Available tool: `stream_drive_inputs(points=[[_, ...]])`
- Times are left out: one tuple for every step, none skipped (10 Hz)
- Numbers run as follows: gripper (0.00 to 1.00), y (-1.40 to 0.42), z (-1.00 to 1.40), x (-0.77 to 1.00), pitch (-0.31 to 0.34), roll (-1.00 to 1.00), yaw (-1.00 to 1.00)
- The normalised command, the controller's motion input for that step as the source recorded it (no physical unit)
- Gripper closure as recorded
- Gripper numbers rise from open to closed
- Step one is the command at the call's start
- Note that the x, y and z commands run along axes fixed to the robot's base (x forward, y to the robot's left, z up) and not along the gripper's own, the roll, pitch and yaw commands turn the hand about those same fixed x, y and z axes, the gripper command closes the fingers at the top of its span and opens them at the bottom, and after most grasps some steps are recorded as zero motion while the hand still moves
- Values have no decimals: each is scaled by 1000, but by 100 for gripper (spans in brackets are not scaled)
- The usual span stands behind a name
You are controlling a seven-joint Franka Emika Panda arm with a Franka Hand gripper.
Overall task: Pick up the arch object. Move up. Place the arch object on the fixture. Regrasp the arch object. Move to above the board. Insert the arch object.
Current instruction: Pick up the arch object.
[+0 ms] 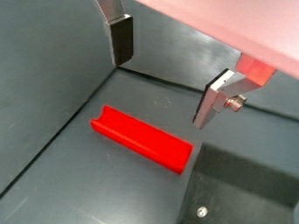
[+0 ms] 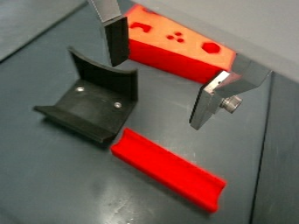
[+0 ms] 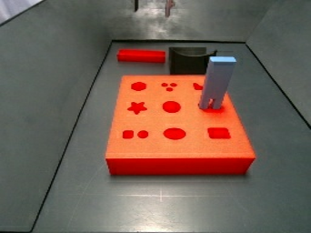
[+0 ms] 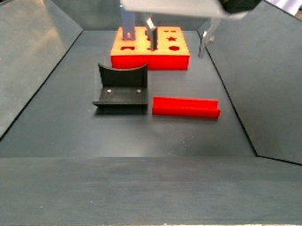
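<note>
I am at the pick-up step: my gripper [image 2: 158, 74] hangs empty with its fingers apart above the arch object [image 2: 170, 169], which lies beside the fixture [image 2: 91, 107]; I judge I must descend next.

A grey-blue upright block [image 3: 217, 82] stands right of centre in a side view — tall, pale-topped — with dark grey floor [image 3: 73, 196] and sloping walls around.

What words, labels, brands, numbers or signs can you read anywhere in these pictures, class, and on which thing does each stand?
None can be read.
The board carries only cut-out shapes, no writing.
The arch object, the fixture, the grey-blue block and the open gripper hanging above the floor show no markings.
</note>
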Motion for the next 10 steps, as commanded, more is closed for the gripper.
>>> stream_drive_inputs(points=[[0,0,-437,0,-16,0,-1000],[0,0,-434,0,-13,3,-1000],[0,0,-440,0,-14,1,-1000],[0,0,-434,0,-16,0,-1000],[0,0,-426,0,-23,0,-1000],[0,0,-417,0,-26,0,-1000],[0,0,-400,0,-40,0,-1000],[0,0,-280,0,-70,0,-1000],[0,206,-94,40,-137,-14,-749],[0,463,-63,0,-116,-94,-400]])
